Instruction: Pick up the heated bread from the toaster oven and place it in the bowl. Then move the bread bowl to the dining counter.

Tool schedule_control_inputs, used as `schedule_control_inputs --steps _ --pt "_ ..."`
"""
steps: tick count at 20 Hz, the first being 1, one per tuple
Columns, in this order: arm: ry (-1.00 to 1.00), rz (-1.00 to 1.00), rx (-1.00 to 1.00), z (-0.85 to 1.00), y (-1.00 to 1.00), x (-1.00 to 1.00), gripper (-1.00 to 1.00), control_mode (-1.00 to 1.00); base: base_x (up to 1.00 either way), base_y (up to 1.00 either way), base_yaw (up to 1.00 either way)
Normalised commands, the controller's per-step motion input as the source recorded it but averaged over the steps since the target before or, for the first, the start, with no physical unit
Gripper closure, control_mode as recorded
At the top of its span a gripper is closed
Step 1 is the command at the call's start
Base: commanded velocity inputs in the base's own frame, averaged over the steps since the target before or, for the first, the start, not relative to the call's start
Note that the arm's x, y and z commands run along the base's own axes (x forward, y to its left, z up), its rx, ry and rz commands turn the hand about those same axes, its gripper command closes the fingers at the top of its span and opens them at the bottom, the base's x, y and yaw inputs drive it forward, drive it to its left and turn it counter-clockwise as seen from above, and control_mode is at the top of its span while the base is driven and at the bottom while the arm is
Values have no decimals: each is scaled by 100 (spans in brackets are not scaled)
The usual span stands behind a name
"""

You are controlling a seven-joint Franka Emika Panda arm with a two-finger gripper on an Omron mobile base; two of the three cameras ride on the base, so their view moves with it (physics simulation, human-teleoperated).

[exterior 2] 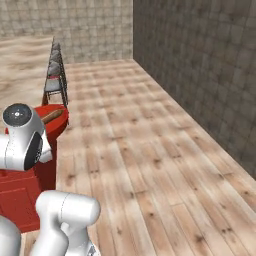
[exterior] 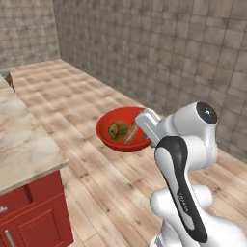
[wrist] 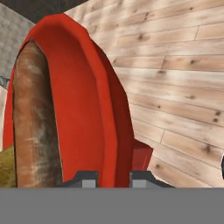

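Above the wood floor, end effector [wrist: 113, 179] clamping bowl [exterior: 107, 137] rim, bread [exterior: 117, 130] inside

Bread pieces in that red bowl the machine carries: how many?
2, both in the glossy red bowl: a small round olive-tan roll on its floor, and a long thin brown bread stick leaning beside it, toward the gripper. Smaller pieces could be hidden.
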Motion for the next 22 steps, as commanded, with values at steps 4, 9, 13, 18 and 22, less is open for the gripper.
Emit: schedule_control_inputs --steps 4,9,13,18,22 --pt "0 0 0 0 0 0 100 100 100 -93 19" --pt "0 0 0 0 0 0 100 100 100 -51 33" --pt "0 0 0 0 0 0 100 100 100 -23 39" --pt "0 0 0 0 0 0 100 100 100 -13 35" --pt "0 0 0 0 0 0 100 100 100 -19 29"
